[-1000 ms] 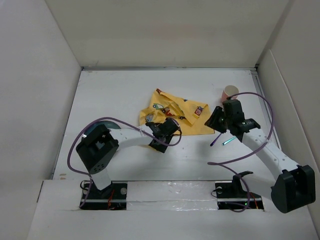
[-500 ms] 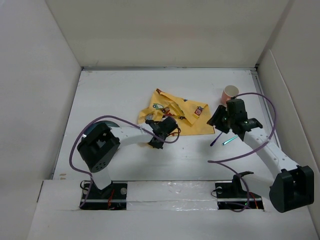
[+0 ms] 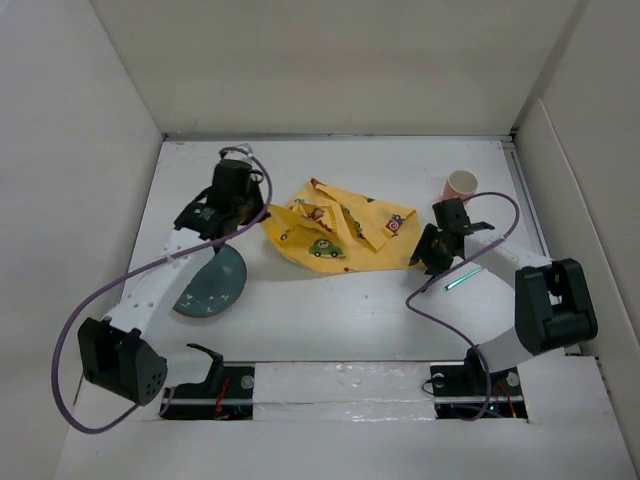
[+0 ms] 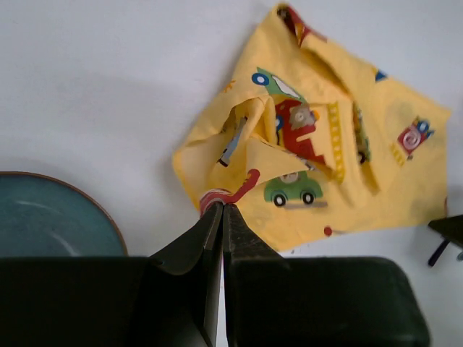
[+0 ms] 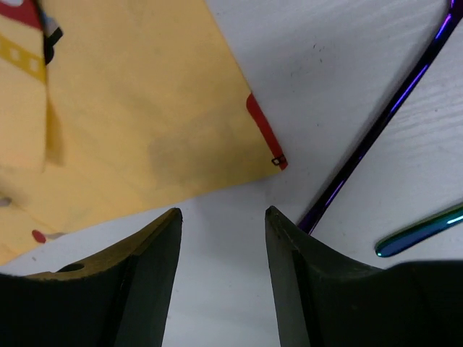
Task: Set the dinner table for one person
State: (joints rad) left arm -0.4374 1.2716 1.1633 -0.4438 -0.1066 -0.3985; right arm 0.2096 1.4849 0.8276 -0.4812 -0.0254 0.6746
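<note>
- The tabletop [image 3: 330, 320] is the big white surface under everything, with white panels around it and the arm bases at its near edge.
- Left tool [image 4: 221, 208] — fingers pressed tight together, pinching the left edge of the yellow car-print cloth [image 3: 335, 235]. It's over the far-left part of the tabletop.
- The cloth lies rumpled around the middle, folded over itself in places.
- The teal plate [image 3: 212, 285] lies flat to the near left of the cloth, close but not touching, partly under the left arm.
- Right tool [image 5: 223, 217] — jaws apart with nothing between them, low over bare tabletop just off the cloth's right corner.
- A thin purple rod [image 5: 394, 108] and a teal handle [image 5: 419, 233] lie just right of that tool; can't tell which utensils they are.
- The pink cup [image 3: 461, 185] stands upright at far right, beyond the right tool.
</note>
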